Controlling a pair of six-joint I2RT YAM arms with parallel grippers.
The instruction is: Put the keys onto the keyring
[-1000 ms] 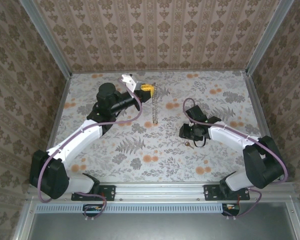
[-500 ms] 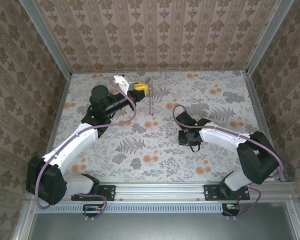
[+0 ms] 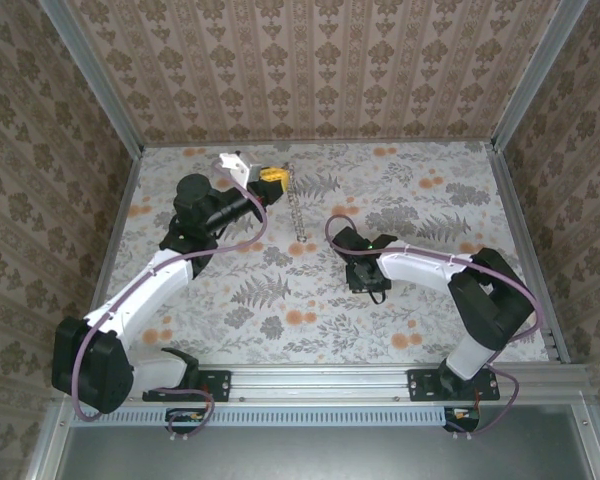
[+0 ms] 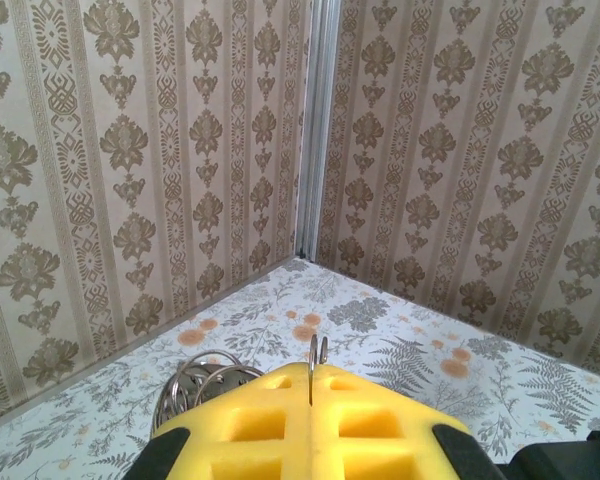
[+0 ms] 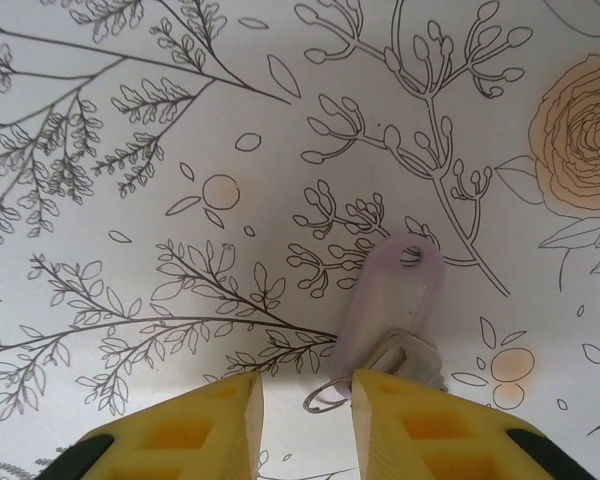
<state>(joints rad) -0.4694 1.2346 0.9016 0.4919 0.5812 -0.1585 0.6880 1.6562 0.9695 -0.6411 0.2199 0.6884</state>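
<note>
The key (image 5: 408, 358) is small and grey metal. It lies flat on the table with a pale purple tag (image 5: 388, 296) and a tiny wire ring (image 5: 327, 394). My right gripper (image 5: 305, 392) hovers low over it, open. The wire ring sits in the gap, and the key's head is partly under the right finger (image 5: 420, 420). In the top view the right gripper (image 3: 369, 282) points down at mid-table. My left gripper (image 3: 271, 175) is raised at the back and shut on the keyring (image 3: 297, 206), a thin chain hanging from it. In the left wrist view a ring edge (image 4: 311, 362) is pinched between the pads of the left gripper (image 4: 312, 378), with coils (image 4: 198, 385) beside it.
Patterned walls enclose the floral table (image 3: 280, 300) on the left, right and back. The back corner post (image 4: 318, 130) stands ahead of the left gripper. The right arm's purple cable (image 3: 420, 258) loops over the table.
The right gripper has slid slightly toward the front and come down over the key, its fingers narrowing. The left gripper has shifted left, carrying the chain with it.
</note>
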